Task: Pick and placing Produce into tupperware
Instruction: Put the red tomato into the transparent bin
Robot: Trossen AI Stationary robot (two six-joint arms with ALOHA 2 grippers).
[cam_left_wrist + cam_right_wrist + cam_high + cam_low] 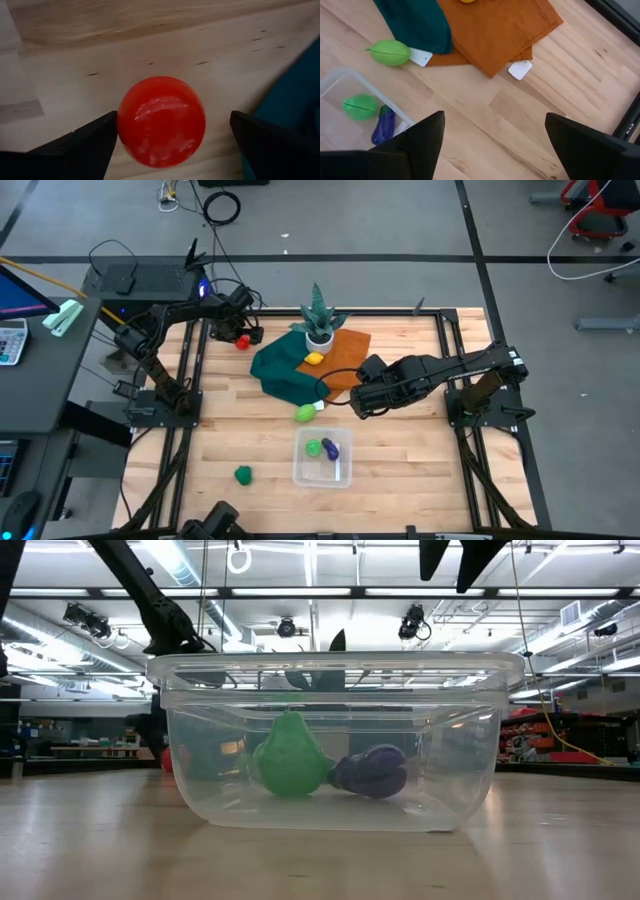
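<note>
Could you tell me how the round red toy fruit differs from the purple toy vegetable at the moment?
The round red toy fruit lies on the bare wooden table; the purple toy vegetable lies inside the clear plastic tub. The red one is a ball, the purple one elongated. The left gripper straddles only the red one.

No readable text, label or number — the white tags (520, 70) look blank.

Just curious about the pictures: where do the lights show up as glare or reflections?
Left wrist view: pale highlights gleam on the red ball. Low view: ceiling strip lights glow bright behind the clear tub, whose rim and walls catch reflections; the wood shines faintly beneath.
</note>
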